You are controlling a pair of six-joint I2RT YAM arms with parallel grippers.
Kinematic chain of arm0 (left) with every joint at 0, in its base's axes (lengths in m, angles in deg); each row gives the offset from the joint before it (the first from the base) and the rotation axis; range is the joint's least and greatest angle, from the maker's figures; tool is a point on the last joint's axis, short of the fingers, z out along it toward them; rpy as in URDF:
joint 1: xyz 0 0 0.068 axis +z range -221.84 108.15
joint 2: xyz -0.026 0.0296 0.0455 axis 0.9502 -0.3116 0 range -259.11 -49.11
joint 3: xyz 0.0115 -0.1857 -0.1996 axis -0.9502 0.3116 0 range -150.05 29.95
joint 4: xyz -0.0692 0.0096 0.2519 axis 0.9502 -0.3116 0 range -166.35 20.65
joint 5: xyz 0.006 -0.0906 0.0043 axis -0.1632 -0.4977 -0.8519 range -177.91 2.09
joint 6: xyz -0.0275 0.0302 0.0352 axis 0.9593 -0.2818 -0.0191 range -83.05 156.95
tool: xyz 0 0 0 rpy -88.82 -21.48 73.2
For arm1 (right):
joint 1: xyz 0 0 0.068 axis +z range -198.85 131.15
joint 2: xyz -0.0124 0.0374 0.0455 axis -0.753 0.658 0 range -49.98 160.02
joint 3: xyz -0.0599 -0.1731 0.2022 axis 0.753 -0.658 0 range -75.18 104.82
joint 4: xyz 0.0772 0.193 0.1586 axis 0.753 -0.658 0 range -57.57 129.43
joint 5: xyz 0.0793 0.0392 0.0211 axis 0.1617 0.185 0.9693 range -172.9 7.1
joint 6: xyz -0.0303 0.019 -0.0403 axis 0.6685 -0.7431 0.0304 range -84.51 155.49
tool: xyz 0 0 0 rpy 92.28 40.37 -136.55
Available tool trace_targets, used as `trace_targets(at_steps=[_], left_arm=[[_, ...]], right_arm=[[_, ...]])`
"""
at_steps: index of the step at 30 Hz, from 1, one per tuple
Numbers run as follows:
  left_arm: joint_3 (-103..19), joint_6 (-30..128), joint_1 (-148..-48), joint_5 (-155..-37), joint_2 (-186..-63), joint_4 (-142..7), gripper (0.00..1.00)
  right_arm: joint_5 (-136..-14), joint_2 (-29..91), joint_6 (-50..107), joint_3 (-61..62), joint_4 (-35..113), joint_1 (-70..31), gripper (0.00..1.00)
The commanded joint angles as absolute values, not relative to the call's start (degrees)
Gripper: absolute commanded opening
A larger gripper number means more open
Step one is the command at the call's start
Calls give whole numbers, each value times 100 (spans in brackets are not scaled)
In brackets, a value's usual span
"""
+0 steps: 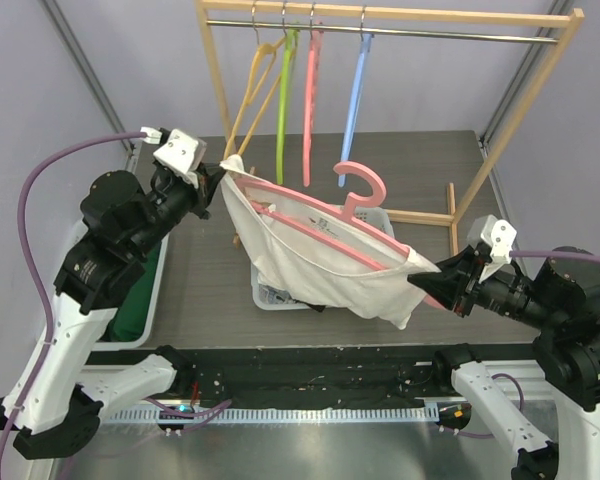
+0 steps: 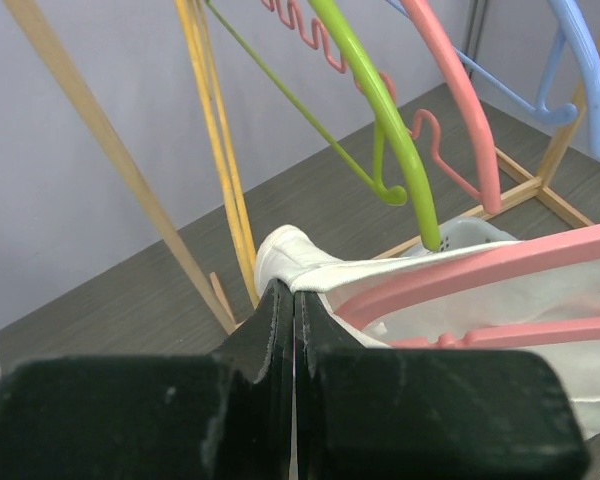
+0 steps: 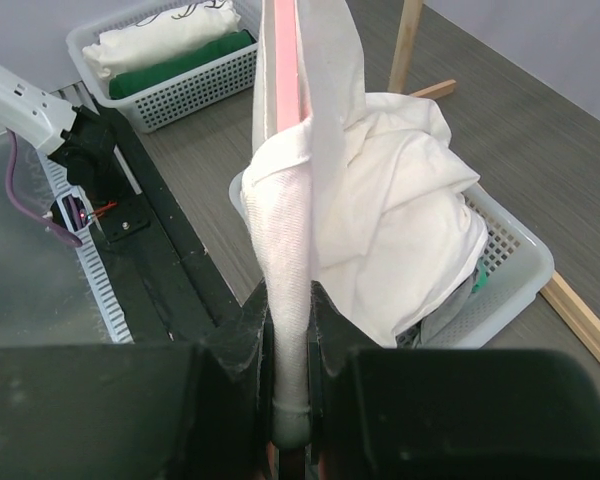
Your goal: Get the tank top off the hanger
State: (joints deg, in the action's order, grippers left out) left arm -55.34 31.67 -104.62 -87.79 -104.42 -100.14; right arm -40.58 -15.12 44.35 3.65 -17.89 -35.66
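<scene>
A white tank top (image 1: 320, 265) hangs on a pink hanger (image 1: 365, 185), stretched in the air between my two grippers. My left gripper (image 1: 220, 180) is shut on the top's strap at the hanger's upper left end. In the left wrist view the jaws of this gripper (image 2: 295, 290) are pressed together on a fold of the tank top (image 2: 285, 255), beside the hanger's pink arm (image 2: 500, 265). My right gripper (image 1: 432, 275) is shut on the hanger's lower right end. In the right wrist view this gripper (image 3: 290, 300) clamps that cloth-covered end, with the hanger (image 3: 280, 60) rising above it and the tank top (image 3: 380, 220) draping to the right.
A wooden rack (image 1: 380, 14) at the back carries yellow (image 1: 250, 100), green (image 1: 283, 110), pink (image 1: 308, 100) and blue (image 1: 355, 110) hangers. A white basket (image 1: 270, 295) of clothes sits under the tank top. A second basket (image 3: 170, 70) with folded white and green clothes stands at the left.
</scene>
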Motion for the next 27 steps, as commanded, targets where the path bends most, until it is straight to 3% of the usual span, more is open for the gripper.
trace_targets(at_steps=[1,18,22,27], left_arm=[[-5653,2991,-10331,-8510,-10351,-9915,0],[-5108,2851,-10305,-7630,-10211,-9528,0],[-4968,3149,-10305,-8052,-10202,-9695,0],[-5055,4001,-10340,-9947,-10412,-10002,0]], right_arm=[[-4081,-1535,4392,620,-1603,-3514,1],[-3949,-1701,4339,1157,-1928,-3497,1],[-3949,-1851,4392,1332,-1885,-3444,1],[-4911,-2176,4253,1649,-1324,-3409,1]])
